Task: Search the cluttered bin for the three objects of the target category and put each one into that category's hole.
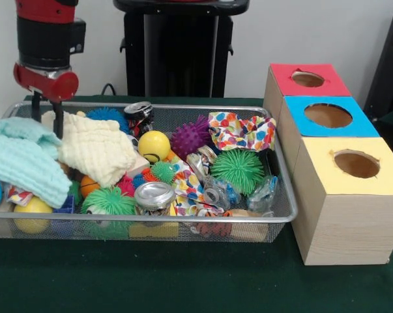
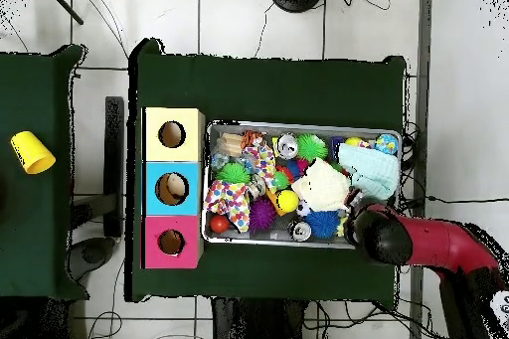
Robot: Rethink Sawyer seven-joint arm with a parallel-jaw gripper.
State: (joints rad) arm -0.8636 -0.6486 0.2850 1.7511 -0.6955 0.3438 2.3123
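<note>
Metal wire-mesh bin (image 1: 284, 195), waffle-textured cream cloth (image 1: 98, 150), shiny crushed can (image 1: 154, 196), matt wood-grain boxes (image 1: 343, 225), green felt table (image 1: 183, 280)

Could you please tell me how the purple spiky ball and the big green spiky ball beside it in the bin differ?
The purple spiky ball is dark violet; the green spiky ball is bright green. The purple one looks somewhat smaller and lies further back, beside the yellow ball, while the green one sits nearer the front, below the patterned cloth. Both are round, covered in soft spikes, and rest on top of the clutter.
</note>
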